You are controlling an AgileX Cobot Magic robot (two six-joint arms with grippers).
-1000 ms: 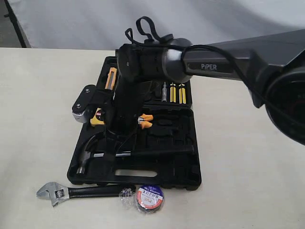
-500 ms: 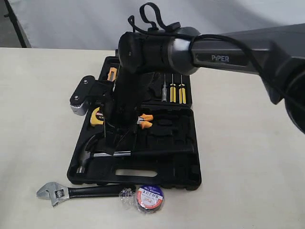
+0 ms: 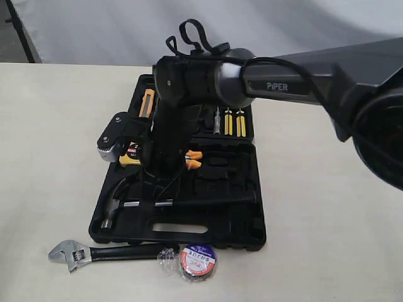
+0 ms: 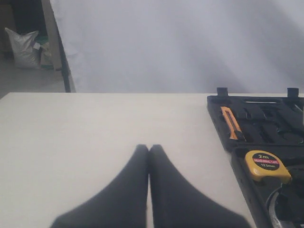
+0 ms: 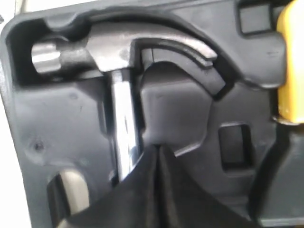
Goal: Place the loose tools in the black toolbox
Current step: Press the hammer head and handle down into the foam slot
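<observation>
Where it lies recessed, claw hammer (image 5: 121,71), chrome shaft, dark head

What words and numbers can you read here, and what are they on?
"PiPER": on the right arm.
"2m": on the tape measure.
Smaller print under it: too small to read.
Tape roll label: too blurred to read.

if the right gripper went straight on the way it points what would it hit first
Probably the black moulded-plastic toolbox, right beside the chrome shaft of the claw hammer. The right gripper, jaws shut, points down there; depth is unclear, so it might graze the shaft.
</observation>
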